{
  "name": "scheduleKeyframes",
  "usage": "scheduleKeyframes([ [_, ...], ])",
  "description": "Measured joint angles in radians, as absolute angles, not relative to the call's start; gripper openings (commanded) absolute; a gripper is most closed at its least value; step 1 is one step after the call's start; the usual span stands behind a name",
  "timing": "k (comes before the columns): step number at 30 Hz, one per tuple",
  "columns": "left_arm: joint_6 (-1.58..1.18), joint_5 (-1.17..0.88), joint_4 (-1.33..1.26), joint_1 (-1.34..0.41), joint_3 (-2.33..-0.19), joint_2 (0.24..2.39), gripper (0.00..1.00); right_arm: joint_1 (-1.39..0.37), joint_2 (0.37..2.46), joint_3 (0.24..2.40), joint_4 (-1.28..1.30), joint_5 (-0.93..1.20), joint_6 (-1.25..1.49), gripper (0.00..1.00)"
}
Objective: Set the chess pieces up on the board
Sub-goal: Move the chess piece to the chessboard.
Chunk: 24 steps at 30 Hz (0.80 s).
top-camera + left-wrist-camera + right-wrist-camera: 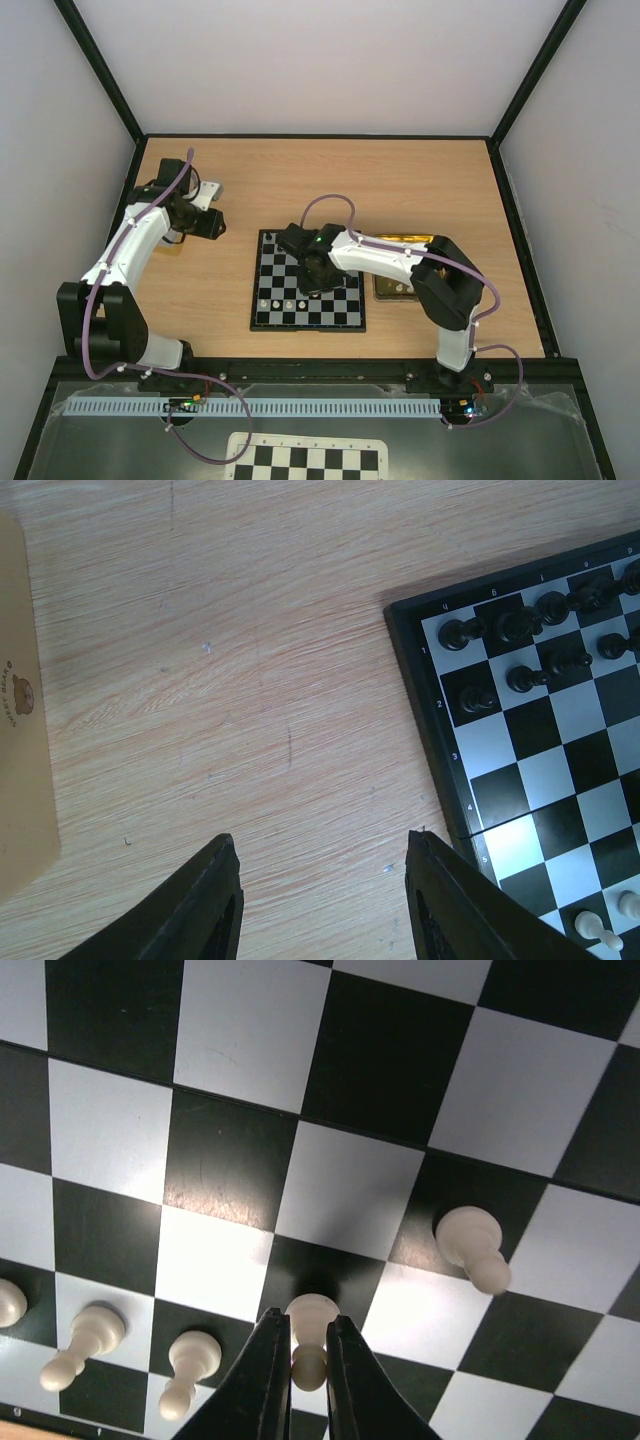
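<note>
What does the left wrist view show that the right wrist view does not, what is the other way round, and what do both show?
Only the left wrist view: the bare wooden table, a tan card at the picture's left edge, black chessmen on a corner of the board, and the open left gripper over the table, holding nothing.
Only the right wrist view: the right gripper shut on a white pawn, seen close.
Both: the board and white chess pieces on it.

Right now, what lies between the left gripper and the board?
Only bare wooden table. In the top view nothing sits between the left gripper and the board. The left wrist view shows the same empty wood.
</note>
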State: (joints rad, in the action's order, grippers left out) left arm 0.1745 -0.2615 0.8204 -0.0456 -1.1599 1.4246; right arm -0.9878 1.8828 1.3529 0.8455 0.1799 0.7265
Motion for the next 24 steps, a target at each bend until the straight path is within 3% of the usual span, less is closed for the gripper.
scheduleKeyframes([
  [24, 0.171, -0.262, 0.819, -0.046, -1.158, 1.420, 0.47, -1.045, 1.812, 1.292, 0.859, 0.182, 0.776, 0.06],
])
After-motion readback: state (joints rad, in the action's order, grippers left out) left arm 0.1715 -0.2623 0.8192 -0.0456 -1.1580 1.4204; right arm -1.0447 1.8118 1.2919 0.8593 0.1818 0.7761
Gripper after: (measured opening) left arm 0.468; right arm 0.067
